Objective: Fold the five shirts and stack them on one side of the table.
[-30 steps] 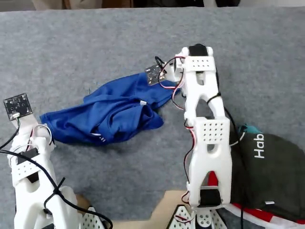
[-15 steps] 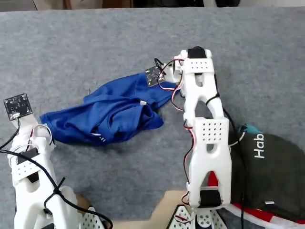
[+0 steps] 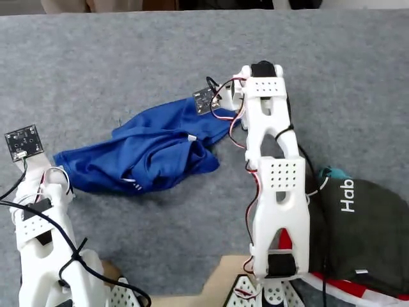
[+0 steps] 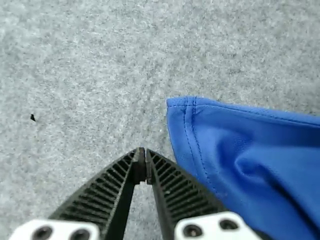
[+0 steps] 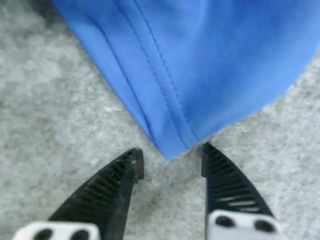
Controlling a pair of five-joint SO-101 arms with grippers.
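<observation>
On the grey bench (image 3: 96,64), between the two arms, the blue shirt (image 3: 153,153) lies crumpled. It looks light and limp and would likely sag when lifted, so its stitched hem corners seem the surest holds. The right gripper (image 5: 171,150) stands part open, straddling one hemmed corner. The left gripper (image 4: 141,152) is closed and empty, just beside another.

Shirt (image 3: 153,150) blue; table (image 3: 96,57) grey; clothes pile (image 3: 364,236) black, red, white

Brightly, evenly lit from overhead, with soft shadows on the surface (image 3: 96,57) under the blue shirt (image 3: 153,150) edges.
</observation>
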